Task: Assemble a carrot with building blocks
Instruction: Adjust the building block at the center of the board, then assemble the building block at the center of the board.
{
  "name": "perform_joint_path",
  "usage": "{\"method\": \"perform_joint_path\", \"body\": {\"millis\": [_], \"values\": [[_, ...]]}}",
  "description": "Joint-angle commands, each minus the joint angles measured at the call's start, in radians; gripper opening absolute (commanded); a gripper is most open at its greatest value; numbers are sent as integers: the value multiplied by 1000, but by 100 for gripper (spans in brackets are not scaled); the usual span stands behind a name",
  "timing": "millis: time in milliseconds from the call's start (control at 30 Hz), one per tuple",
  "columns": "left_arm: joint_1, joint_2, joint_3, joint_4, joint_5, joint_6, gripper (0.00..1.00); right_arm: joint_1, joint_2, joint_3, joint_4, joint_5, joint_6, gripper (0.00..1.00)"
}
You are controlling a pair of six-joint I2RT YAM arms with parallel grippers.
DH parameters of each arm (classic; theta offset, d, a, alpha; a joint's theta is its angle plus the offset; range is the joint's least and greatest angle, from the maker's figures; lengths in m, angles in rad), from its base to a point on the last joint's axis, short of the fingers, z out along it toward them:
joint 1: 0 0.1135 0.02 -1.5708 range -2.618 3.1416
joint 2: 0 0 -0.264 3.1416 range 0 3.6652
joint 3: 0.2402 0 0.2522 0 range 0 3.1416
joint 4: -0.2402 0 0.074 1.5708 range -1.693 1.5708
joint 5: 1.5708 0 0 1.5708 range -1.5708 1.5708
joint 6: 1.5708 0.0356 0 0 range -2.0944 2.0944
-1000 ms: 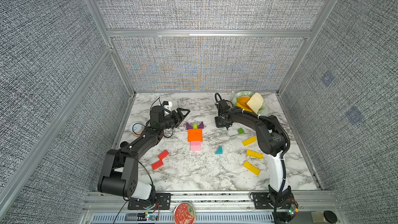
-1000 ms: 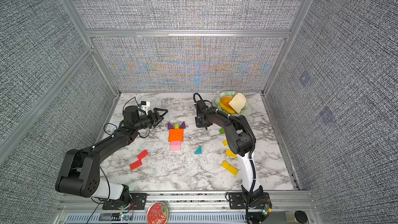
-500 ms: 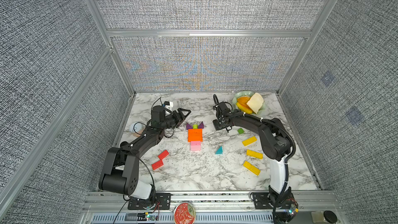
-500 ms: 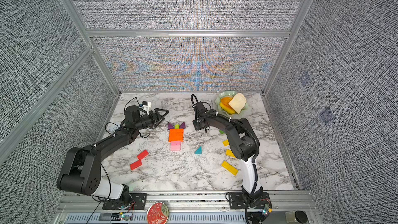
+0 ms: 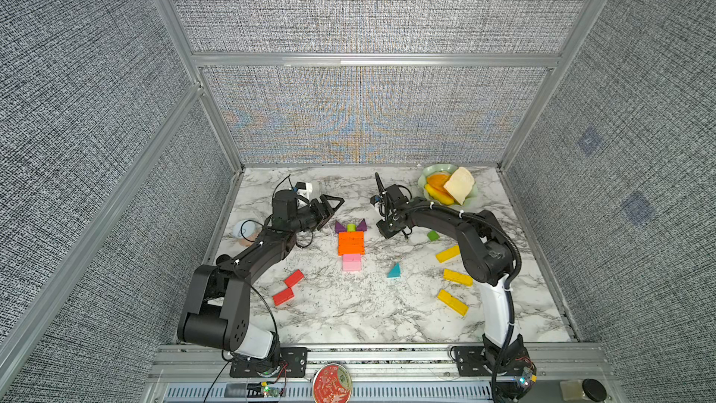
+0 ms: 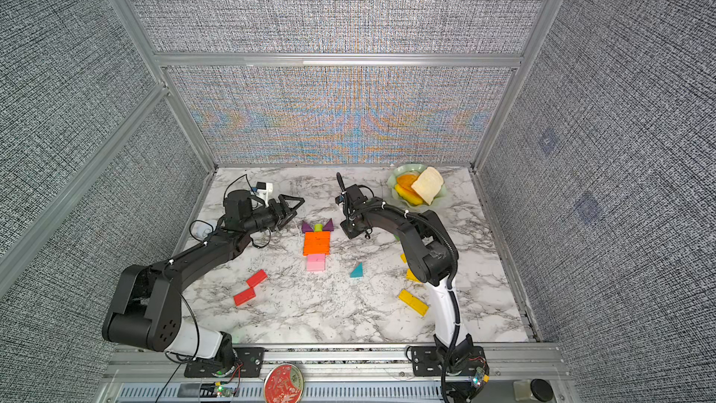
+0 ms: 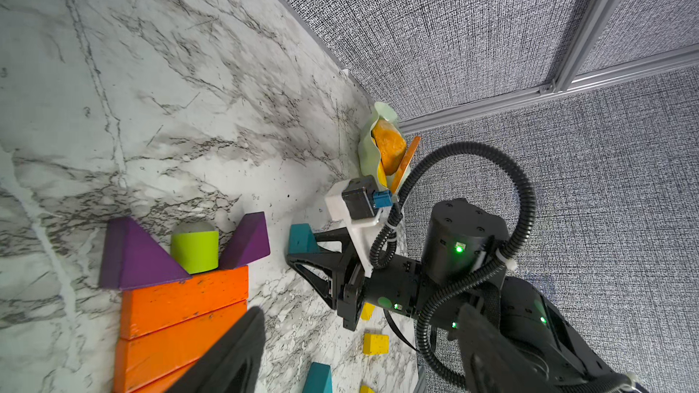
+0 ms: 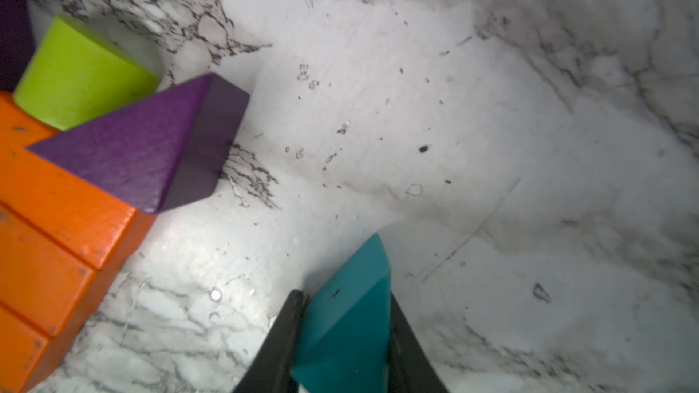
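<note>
The carrot lies mid-table in both top views: stacked orange bars (image 5: 350, 243), pink bars (image 5: 351, 261) below them, and two purple triangles (image 5: 340, 226) flanking a lime stub (image 5: 351, 227) at the top. My right gripper (image 5: 387, 231) (image 8: 345, 296), just right of the right-hand purple triangle (image 8: 132, 145), is shut on a teal triangle (image 8: 348, 311) (image 7: 300, 239), low over the marble. My left gripper (image 5: 335, 203) hovers open and empty, behind and left of the carrot's top. Loose pieces: another teal triangle (image 5: 394, 270), a lime stub (image 5: 432, 235), yellow bars (image 5: 457, 277) and red bars (image 5: 294, 278).
A pale green bowl (image 5: 430, 170) with toy fruit slices and a bread slice stands at the back right corner. A small pale object (image 5: 245, 228) lies by the left wall. Grey enclosure walls ring the marble table (image 5: 387, 315) on three sides.
My right gripper has moved a little left and nearer, towards the carrot's top, with the teal triangle in it. The left arm has barely moved.
</note>
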Motion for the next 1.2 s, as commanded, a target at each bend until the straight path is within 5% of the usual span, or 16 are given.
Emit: {"method": "perform_joint_path", "body": {"millis": [0, 67, 233, 533, 933, 1167], "values": [[-2, 0, 4, 52, 18, 0, 81, -2, 22, 22, -49, 9, -52, 28], [-2, 1, 2, 61, 22, -3, 81, -2, 34, 33, -60, 2, -52, 29], [-3, -2, 1, 69, 29, -7, 81, 0, 2, -4, -25, 13, -31, 54], [-8, 16, 2, 72, 34, -7, 81, 1, -109, -69, 19, 25, -3, 68], [-16, 19, 6, 72, 40, 1, 81, -5, -246, -230, 109, 115, 116, 69], [-20, 29, 8, 75, 47, -4, 81, -13, -205, -228, 98, 118, 138, 66]]}}
